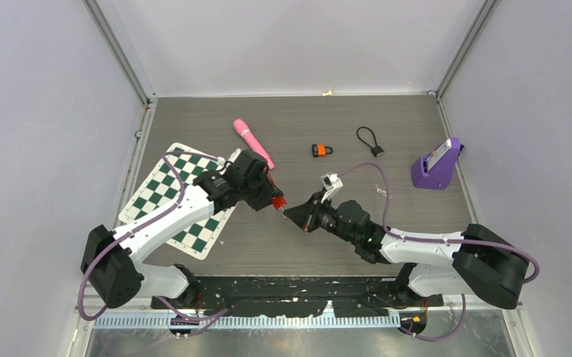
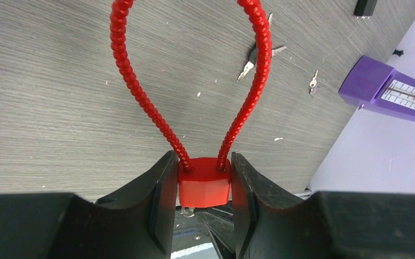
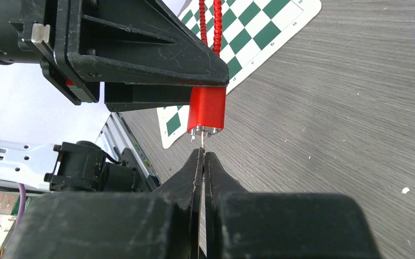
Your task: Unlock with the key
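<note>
Top external view: the left gripper (image 1: 271,198) and right gripper (image 1: 296,215) meet nose to nose above the middle of the table (image 1: 387,119), slightly toward its near edge. Between them is the red padlock (image 1: 277,201).

Left wrist view: the padlock body (image 2: 204,182) is clamped between the 2 fingers (image 2: 164,205) of the left gripper, the jaws partly apart and pressed against its 2 sides. Its red cable shackle (image 2: 135,86) loops away from the body, both ends seated.

Right wrist view: the right gripper (image 3: 203,156) is fully closed, its 2 fingertips pinching the thin metal key (image 3: 202,141). The key's tip reaches the lower face of the padlock; how far it enters cannot be told.

Other items, top external view:
- A green-and-white checkered mat (image 1: 171,197) lies along the left edge, under the left arm.
- A pink wand (image 1: 253,141) lies beyond the mat, toward the far edge.
- A small orange padlock (image 1: 321,150) and a black cable loop (image 1: 370,140) lie near the far edge, right of centre.
- A purple box (image 1: 437,165) stands at the right edge.
- Loose keys (image 1: 380,192) lie between the right arm and the purple box.
</note>
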Tool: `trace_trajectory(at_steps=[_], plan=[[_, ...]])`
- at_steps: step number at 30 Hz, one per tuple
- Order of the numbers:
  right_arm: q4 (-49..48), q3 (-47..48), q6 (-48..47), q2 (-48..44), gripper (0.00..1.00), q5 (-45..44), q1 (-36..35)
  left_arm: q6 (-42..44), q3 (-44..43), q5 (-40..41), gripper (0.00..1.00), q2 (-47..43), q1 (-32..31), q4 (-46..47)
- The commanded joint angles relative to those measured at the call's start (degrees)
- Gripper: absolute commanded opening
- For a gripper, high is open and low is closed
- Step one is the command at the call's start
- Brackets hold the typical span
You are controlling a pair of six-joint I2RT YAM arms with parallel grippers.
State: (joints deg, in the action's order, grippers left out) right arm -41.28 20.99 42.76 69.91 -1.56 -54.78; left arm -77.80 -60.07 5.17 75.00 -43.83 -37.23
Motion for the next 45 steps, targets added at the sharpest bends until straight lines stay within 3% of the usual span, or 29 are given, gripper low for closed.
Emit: trace_trajectory(at_steps=[1,16,22,26,35,45], plan=[[-8.58,-0.08,-2.45,1.17,0.05,-7.55,0.13,-2.63,0.58,-8.76,0.1,-3.35,-1.69,1.34],[-10.08,0.7,-5.58,-0.32,0.05,-7.45,0.25,-0.24,2.31,-9.7,0.09,-5.78,-3.18,3.71],[-12.89,-1.43,-7.09,-2.84,0.05,-1.72,4.75,3.4,2.12,-8.84,0.07,-6.62,-3.1,2.46],[-9.66,-0.84,-7.69,-4.44,0.05,2.79,6.93,4.92,1.32,-6.93,0.07,-6.37,-3.1,0.6],[-12.3,1.14,-6.48,0.16,0.05,6.02,7.0,2.82,1.71,-11.29,0.07,-6.08,-3.18,4.31],[-16.6,1.51,-7.13,1.89,0.05,2.39,7.81,0.39,4.79,-13.04,0.07,-8.1,-4.37,9.43]])
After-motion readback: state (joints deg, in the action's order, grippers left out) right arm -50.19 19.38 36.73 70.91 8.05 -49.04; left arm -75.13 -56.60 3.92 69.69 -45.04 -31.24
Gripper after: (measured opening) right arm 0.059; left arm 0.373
